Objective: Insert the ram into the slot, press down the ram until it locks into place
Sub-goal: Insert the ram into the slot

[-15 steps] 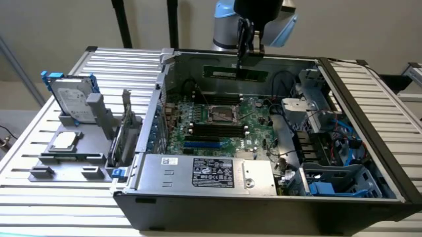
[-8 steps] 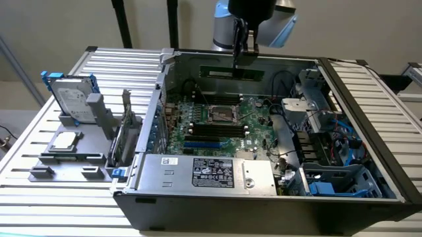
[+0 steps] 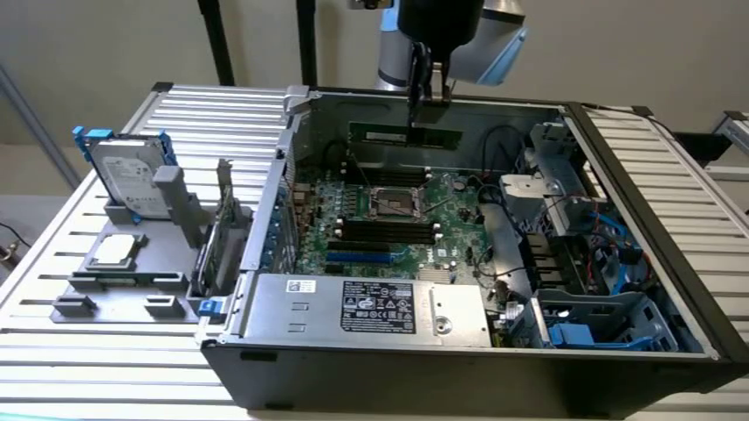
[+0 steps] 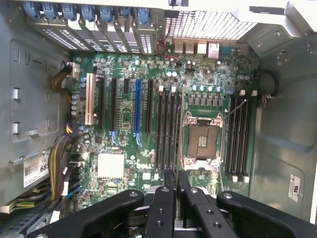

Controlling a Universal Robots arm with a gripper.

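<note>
The ram point(image 3: 406, 134) is a flat green stick hanging level above the back part of the motherboard, inside the open computer case point(image 3: 655, 202). My gripper point(image 3: 424, 114) comes down from above and is shut on the ram's upper edge near its middle. The ram is well clear of the board. Long black memory slots point(image 3: 381, 231) lie in parallel groups on both sides of the silver processor socket point(image 3: 394, 203). In the wrist view my black fingertips point(image 4: 169, 181) point at the board between one group of slots point(image 4: 167, 129) and the socket point(image 4: 202, 141); another group point(image 4: 238, 136) lies beyond the socket.
Case walls ring the board. A power supply point(image 3: 363, 307) fills the near side, and cables and a blue drive cage point(image 3: 597, 329) crowd the exterior view's right. A grey fixture with a hard drive point(image 3: 126, 175) stands outside the case. Blue and black expansion sockets point(image 4: 137, 106) flank the slots.
</note>
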